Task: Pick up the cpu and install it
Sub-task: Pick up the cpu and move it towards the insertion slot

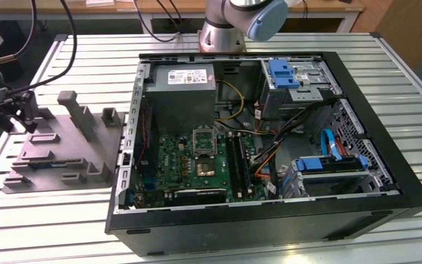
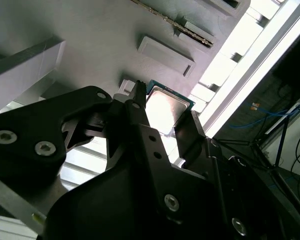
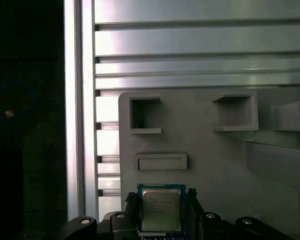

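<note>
cpu [image 3: 161,209] sits pinched between the two fingers [image 3: 192,201] of the gripper [image 1: 19,122], which press on two opposite edges, low over the grey fixture tray [image 1: 64,159] at the exterior view's left. whether it rests on the tray or hangs clear of it i cannot tell. the hold is on thin edges only — if the chip tilts or slips, it would likely meet the socket [image 1: 205,166] askew and harm the contacts. that socket lies well apart, on the motherboard [image 1: 174,159] inside the open computer case [image 1: 270,231]. count — one cpu, one gripper, two fingers, one tray, one socket, one case.
</note>
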Controlling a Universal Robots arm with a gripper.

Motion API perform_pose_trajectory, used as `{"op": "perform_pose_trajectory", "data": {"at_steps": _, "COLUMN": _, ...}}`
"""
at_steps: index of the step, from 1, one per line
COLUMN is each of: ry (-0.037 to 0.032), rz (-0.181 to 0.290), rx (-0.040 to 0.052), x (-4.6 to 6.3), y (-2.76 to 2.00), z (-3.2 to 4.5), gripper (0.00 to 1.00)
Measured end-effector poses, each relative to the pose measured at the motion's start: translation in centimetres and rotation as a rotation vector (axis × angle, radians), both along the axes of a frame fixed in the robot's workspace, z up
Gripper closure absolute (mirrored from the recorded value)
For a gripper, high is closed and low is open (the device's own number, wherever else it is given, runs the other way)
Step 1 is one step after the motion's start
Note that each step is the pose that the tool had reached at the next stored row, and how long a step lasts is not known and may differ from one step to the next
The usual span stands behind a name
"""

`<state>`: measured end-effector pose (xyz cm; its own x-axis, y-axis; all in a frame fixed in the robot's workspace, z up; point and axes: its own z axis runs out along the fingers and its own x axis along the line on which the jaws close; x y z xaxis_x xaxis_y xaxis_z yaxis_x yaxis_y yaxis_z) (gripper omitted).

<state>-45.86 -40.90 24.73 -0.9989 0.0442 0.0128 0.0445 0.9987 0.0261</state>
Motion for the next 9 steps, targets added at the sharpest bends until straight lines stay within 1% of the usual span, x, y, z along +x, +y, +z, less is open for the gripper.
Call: {"op": "perform_pose_trajectory", "data": {"at_steps": 9, "ry": 0.0001, "rz": 0.0, "rx": 0.0, "x": 0.0, "y": 0.0, "z": 0.35, "gripper": 0.53}}
